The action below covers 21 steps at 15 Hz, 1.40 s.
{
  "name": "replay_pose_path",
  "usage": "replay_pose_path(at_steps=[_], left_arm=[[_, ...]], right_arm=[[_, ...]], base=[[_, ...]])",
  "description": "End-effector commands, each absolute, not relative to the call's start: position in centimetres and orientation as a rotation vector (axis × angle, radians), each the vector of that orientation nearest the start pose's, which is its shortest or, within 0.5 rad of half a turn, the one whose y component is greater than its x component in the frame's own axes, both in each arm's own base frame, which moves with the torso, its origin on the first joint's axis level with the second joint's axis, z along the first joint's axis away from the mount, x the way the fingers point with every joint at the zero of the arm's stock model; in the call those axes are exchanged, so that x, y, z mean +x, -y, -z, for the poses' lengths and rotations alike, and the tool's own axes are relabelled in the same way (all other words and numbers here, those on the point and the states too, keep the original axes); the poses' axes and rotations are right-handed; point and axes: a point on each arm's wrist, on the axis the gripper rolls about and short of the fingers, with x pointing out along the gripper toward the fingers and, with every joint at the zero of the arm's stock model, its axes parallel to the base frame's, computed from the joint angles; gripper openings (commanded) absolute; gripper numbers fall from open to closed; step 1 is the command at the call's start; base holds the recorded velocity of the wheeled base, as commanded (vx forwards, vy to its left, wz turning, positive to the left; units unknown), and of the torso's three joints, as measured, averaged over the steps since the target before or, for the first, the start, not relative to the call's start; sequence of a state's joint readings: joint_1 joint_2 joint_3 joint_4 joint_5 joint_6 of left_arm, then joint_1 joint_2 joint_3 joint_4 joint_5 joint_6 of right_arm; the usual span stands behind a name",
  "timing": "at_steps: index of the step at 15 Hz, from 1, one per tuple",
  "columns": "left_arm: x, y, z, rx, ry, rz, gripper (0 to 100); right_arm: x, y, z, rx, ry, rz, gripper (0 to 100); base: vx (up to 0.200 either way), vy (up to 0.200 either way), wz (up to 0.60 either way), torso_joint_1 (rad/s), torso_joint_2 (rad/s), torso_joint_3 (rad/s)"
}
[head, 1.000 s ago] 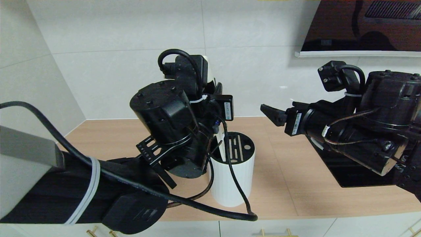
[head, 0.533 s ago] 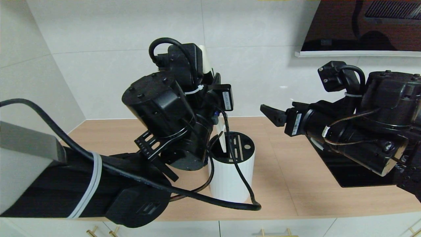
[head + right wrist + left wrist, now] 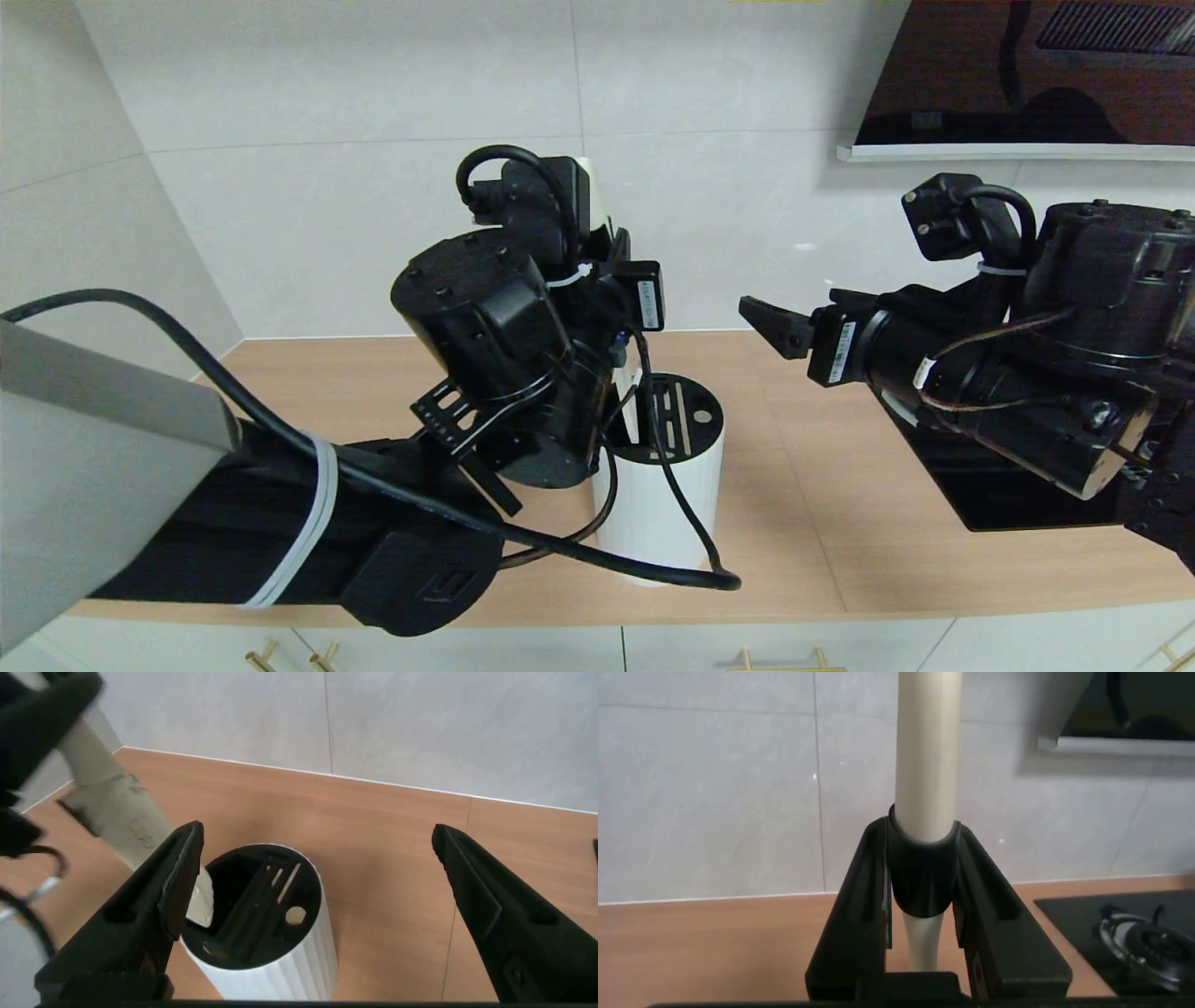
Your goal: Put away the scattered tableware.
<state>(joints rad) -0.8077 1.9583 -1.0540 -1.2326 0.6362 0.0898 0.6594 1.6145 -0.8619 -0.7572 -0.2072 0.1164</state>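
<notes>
The knife holder (image 3: 646,523) is white with fine vertical ribs and a black slotted top. The knife (image 3: 926,756) has a cream handle, a black collar and a pale, speckled blade. The counter (image 3: 803,523) is light wood grain, the hob (image 3: 1008,495) glossy black and the wall tiles (image 3: 327,140) off-white.

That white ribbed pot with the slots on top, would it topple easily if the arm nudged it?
The white holder is taller than wide, so a nudge near its top might tip it. Its flat base on the counter should keep it from rolling. The cream-handled utensil angled into its top could lever it over.
</notes>
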Motion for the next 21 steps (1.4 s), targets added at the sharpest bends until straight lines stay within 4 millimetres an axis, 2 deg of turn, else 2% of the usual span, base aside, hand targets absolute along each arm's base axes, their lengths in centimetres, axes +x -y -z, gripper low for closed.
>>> replay_pose_path(at_steps=[1, 5, 12, 15, 21], left_arm=[[27.1, 26.4, -21.1, -0.117, 0.240, 0.158, 0], [27.6, 26.9, -19.9, -0.109, 0.229, 0.159, 0], [28.4, 28.0, -15.6, -0.063, 0.159, 0.137, 0], [28.1, 28.7, -14.1, -0.061, 0.130, 0.149, 0], [27.5, 28.8, -11.5, -0.015, 0.066, 0.170, 0]], right_arm=[[23.6, -17.7, -23.5, 0.115, -0.025, -0.452, 100], [23.6, -17.7, -23.5, 0.115, -0.025, -0.452, 100], [23.6, -17.7, -23.4, 0.114, -0.028, -0.452, 100], [23.7, -17.8, -23.4, 0.113, -0.029, -0.452, 100], [23.8, -17.9, -23.1, 0.109, -0.039, -0.451, 100]], base=[[0.000, 0.000, 0.00, 0.000, 0.00, 0.000], [0.000, 0.000, 0.00, 0.000, 0.00, 0.000], [0.000, 0.000, 0.00, 0.000, 0.00, 0.000], [0.000, 0.000, 0.00, 0.000, 0.00, 0.000], [0.000, 0.000, 0.00, 0.000, 0.00, 0.000]])
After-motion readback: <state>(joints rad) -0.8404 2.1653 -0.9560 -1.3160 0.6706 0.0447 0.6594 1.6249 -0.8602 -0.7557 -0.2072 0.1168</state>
